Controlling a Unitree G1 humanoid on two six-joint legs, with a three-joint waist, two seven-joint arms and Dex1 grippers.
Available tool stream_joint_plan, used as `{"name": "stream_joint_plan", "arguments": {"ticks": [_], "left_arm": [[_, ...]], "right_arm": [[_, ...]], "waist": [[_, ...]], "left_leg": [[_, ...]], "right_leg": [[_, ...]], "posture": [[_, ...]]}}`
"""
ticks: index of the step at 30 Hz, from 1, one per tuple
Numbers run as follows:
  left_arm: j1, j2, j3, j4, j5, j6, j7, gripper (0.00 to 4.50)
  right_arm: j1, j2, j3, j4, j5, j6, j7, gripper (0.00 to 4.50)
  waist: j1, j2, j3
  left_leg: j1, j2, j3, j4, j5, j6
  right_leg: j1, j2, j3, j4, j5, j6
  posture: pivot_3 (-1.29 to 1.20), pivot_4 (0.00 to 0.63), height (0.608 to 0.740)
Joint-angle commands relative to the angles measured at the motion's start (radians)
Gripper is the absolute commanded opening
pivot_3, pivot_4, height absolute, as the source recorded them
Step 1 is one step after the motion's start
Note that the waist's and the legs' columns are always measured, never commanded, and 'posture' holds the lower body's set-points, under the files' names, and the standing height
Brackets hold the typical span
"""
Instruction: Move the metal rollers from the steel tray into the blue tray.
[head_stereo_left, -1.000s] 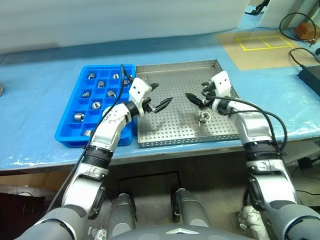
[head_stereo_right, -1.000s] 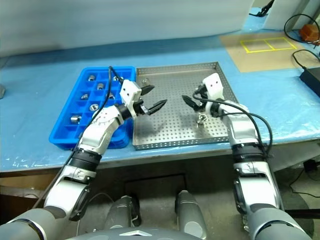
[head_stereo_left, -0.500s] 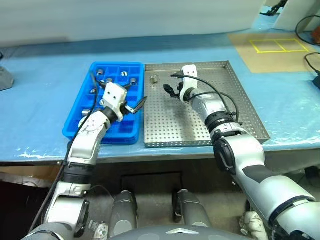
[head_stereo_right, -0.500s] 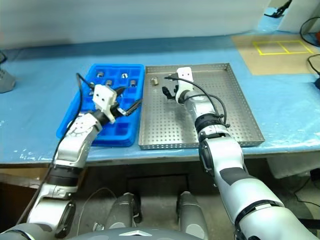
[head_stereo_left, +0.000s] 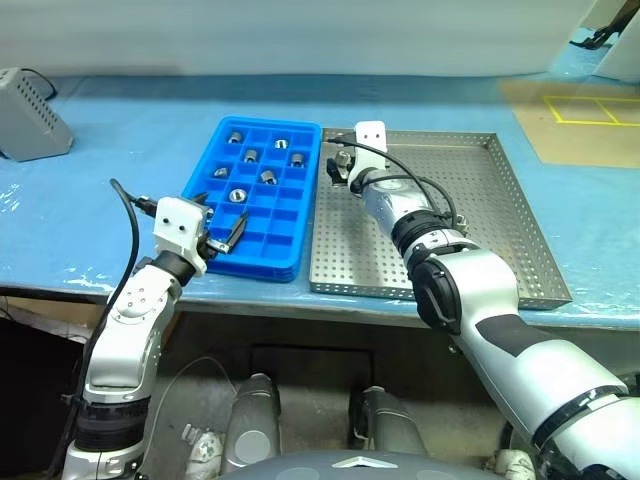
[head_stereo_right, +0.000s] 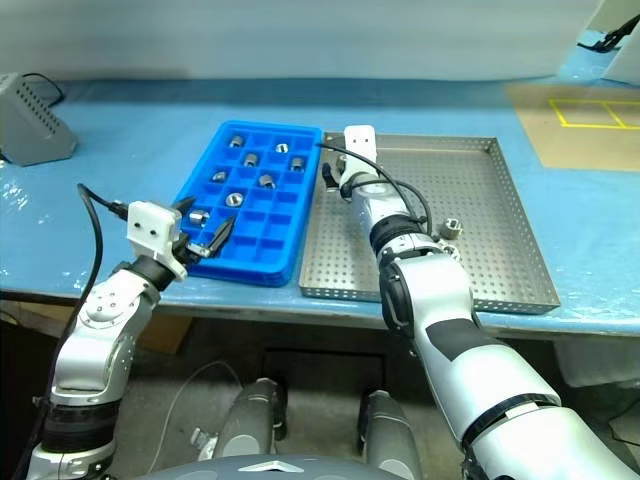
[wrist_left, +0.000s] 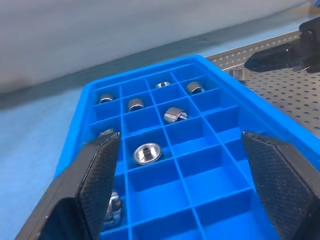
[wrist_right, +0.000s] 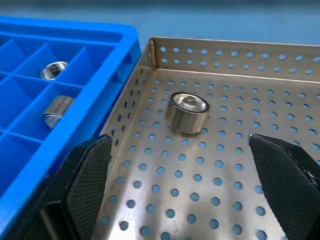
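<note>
The blue tray (head_stereo_left: 262, 262) holds several metal rollers (head_stereo_left: 268, 177) in its far cells. To its right lies the steel tray (head_stereo_left: 480, 200). One roller (wrist_right: 187, 112) stands upright near that tray's far left corner. My right gripper (wrist_right: 185, 170) is open just short of it, with the roller ahead of the gap between the fingers. Another roller (head_stereo_right: 452, 227) rests mid-tray beside my right forearm. My left gripper (head_stereo_left: 222, 235) hangs open and empty over the blue tray's near left corner, and the rollers (wrist_left: 147, 152) lie beyond its fingers.
A grey box (head_stereo_left: 30, 125) sits at the table's far left. A brown sheet with yellow tape squares (head_stereo_left: 580, 115) lies at the far right. Both trays sit close to the table's front edge on a blue cover.
The view has swung left. My left gripper drew back from over the steel tray to the blue tray's near left corner. My right gripper reached across to the steel tray's far left corner.
</note>
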Motion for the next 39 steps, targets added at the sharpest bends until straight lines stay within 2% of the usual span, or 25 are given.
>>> {"name": "stream_joint_plan", "arguments": {"ticks": [1,7,12,17,22,27,31,39], "left_arm": [[0.045,0.009,0.043,-0.098,0.003,0.021,0.034,4.09],[0.119,0.003,0.070,-0.189,0.005,0.055,0.075,4.09],[0.229,-0.027,0.091,-0.302,0.013,0.090,0.128,4.09],[0.329,-0.062,0.088,-0.400,0.027,0.118,0.174,4.09],[0.475,-0.134,0.067,-0.509,0.061,0.122,0.234,4.09],[0.573,-0.188,0.040,-0.559,0.092,0.100,0.266,4.09],[0.598,-0.210,0.010,-0.573,0.116,0.090,0.281,4.09],[0.588,-0.231,-0.018,-0.556,0.136,0.078,0.288,4.09]], "right_arm": [[-0.046,-0.016,-0.023,-0.005,-0.019,-0.004,-0.106,4.50],[-0.057,-0.018,-0.082,0.001,-0.003,-0.001,-0.074,4.50],[-0.069,0.006,-0.091,0.001,-0.018,-0.012,-0.001,4.50],[-0.072,0.016,-0.078,0.005,-0.053,-0.005,-0.009,4.50],[-0.059,-0.003,-0.014,0.011,-0.154,-0.001,-0.132,4.50],[-0.055,-0.028,-0.004,0.013,-0.189,0.005,-0.209,4.50],[-0.060,-0.045,-0.029,0.012,-0.180,0.001,-0.247,4.50],[-0.056,-0.084,0.004,0.014,-0.253,0.041,-0.481,4.50]], "waist": [[0.006,0.000,0.000],[0.019,0.000,0.000],[0.025,0.000,0.000],[0.067,0.000,0.000],[0.126,0.000,0.000],[0.194,0.000,0.000],[0.244,0.000,0.000],[0.322,0.001,0.001]], "left_leg": [[0.000,0.000,0.000,-0.001,0.000,0.000],[-0.003,0.000,-0.003,-0.003,0.002,-0.002],[-0.012,0.000,-0.005,-0.002,0.002,-0.003],[-0.014,0.000,-0.008,-0.002,0.002,-0.003],[-0.016,0.000,-0.009,-0.001,0.002,-0.003],[-0.015,-0.001,-0.011,-0.003,0.002,-0.003],[-0.014,-0.001,-0.011,-0.003,0.001,-0.003],[-0.011,-0.002,-0.011,-0.003,0.001,-0.004]], "right_leg": [[-0.001,0.000,0.000,0.000,0.000,0.000],[-0.004,0.001,-0.001,0.000,0.000,0.001],[-0.012,0.001,-0.003,0.001,0.000,0.001],[-0.012,0.001,-0.006,0.001,-0.001,0.000],[-0.012,0.000,-0.006,0.000,-0.001,0.000],[-0.013,0.001,-0.005,0.000,-0.004,0.004],[-0.013,0.002,-0.002,0.000,-0.006,0.008],[-0.012,0.002,0.000,0.001,-0.006,0.010]], "posture": [[0.44,0.150,0.740],[0.53,0.150,0.740],[0.61,0.150,0.740],[0.71,0.150,0.740],[0.79,0.150,0.740],[0.83,0.150,0.740],[0.85,0.150,0.740],[0.83,0.150,0.740]]}}
